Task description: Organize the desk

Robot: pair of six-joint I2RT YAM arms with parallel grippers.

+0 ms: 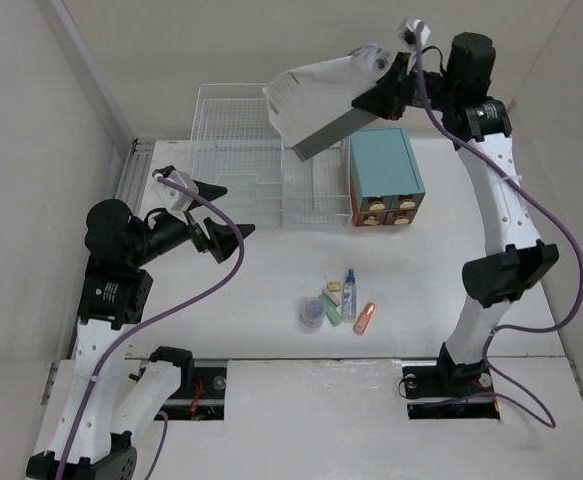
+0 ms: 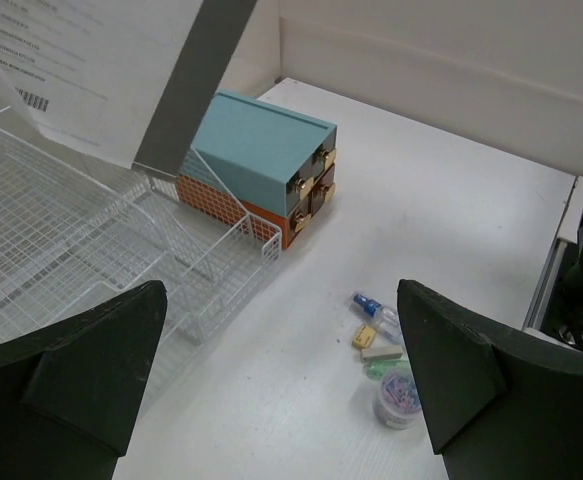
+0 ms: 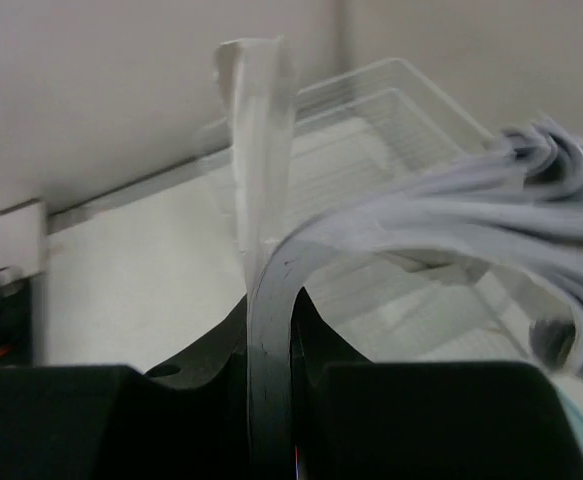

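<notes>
Presently the step in hand is judged to be the filing of a printed plastic bag, which is held aloft over the far side of the desk (image 1: pixel 451 220), above the right part of the wire basket (image 1: pixel 236 150) and the far left corner of the teal drawer cabinet (image 1: pixel 383 165). The desk itself is noted as the white tabletop spanning the scene between the light walls; the basket and the cabinet stand side by side at its far side. A few small articles, among them a blue bottle (image 1: pixel 349 292) and a jar of clips (image 1: pixel 312 315), lie loose near its middle. The right gripper (image 3: pixel 269 380) is observed nearly closed, its jaws pinched on the thin plastic of the bag, whose crumpled folds droop to one side in the wrist view. The left gripper (image 1: pixel 226 210) is observed fully spread and empty; it hovers over the left of the desk, just near of the basket's near left corner, and nothing is touched by it. The next move is judged to call for the bag to be carried left and lowered into a basket compartment, its drooping folds kept free of the wire rims, before the grip is released. The loose articles are judged to be sorted afterwards. Which compartment is intended cannot be told.
</notes>
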